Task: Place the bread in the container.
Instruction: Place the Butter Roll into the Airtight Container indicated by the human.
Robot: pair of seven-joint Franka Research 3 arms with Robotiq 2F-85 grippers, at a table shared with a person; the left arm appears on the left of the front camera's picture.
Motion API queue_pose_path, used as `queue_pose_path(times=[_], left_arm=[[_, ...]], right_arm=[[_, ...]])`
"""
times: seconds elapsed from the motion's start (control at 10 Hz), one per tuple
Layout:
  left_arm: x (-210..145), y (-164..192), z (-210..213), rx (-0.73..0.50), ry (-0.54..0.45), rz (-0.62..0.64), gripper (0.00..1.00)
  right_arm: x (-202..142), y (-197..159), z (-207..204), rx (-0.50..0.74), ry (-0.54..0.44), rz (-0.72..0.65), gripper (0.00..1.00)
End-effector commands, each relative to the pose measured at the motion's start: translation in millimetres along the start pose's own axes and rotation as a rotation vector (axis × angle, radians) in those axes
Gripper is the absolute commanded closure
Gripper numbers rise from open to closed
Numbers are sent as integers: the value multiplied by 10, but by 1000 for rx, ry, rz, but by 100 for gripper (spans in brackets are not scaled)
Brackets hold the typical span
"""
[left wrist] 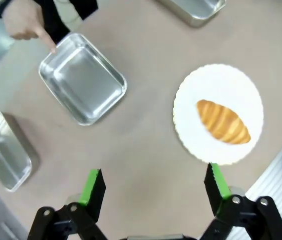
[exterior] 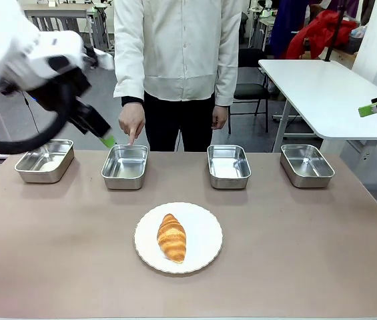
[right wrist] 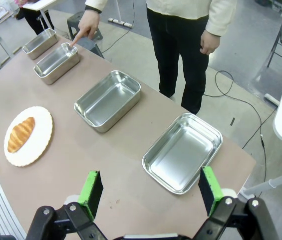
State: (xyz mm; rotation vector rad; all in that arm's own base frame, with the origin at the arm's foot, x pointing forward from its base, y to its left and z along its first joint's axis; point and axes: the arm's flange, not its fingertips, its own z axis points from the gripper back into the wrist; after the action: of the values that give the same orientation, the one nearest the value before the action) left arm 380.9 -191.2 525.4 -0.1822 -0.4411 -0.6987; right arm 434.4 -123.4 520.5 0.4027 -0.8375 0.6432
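Note:
The bread (exterior: 171,238) is a golden croissant lying on a round white plate (exterior: 203,221) at the table's front middle. The container (exterior: 125,167) is the second steel pan from the left, and the person's finger (exterior: 132,138) points at its far rim. My left gripper (exterior: 107,139) hangs open above bare tabletop, short of that pan. In the left wrist view the open gripper (left wrist: 155,182) is empty, with the bread (left wrist: 223,122) ahead to the right and the container (left wrist: 83,85) to the left. My right gripper (right wrist: 149,187) is open and empty, high at the table's right (exterior: 375,107).
Three more steel pans (exterior: 45,161) (exterior: 229,166) (exterior: 306,165) share the far row. The person stands at the far edge behind the middle pans. A white table (exterior: 328,93) stands off to the right. Bare tabletop surrounds the plate.

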Motion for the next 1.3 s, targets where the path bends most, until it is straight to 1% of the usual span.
queue_pose_path(times=[0.0,0.1,0.2,0.3,0.4,0.8,0.9,1.0,1.2], left_arm=[[10,-343,-364,108,42,155,0],[28,-519,-593,135,81,227,0],[40,-575,-756,141,96,286,0],[8,-489,-818,109,143,233,0],[-58,-601,-640,112,74,210,0],[-58,-601,-640,112,74,210,0],[-35,-629,-672,107,78,228,0],[6,-802,-781,119,100,213,0],[148,-1094,-1094,129,124,311,0]], right_arm=[[13,-2,3,7,-15,1,0],[13,-2,3,7,-15,1,0],[13,-2,3,7,-15,1,0],[13,-2,3,7,-15,1,0],[13,-2,3,7,-15,1,0],[13,-2,3,7,-15,1,0],[13,-2,3,7,-15,1,0],[13,-2,3,7,-15,1,0],[13,-2,3,7,-15,1,0]])
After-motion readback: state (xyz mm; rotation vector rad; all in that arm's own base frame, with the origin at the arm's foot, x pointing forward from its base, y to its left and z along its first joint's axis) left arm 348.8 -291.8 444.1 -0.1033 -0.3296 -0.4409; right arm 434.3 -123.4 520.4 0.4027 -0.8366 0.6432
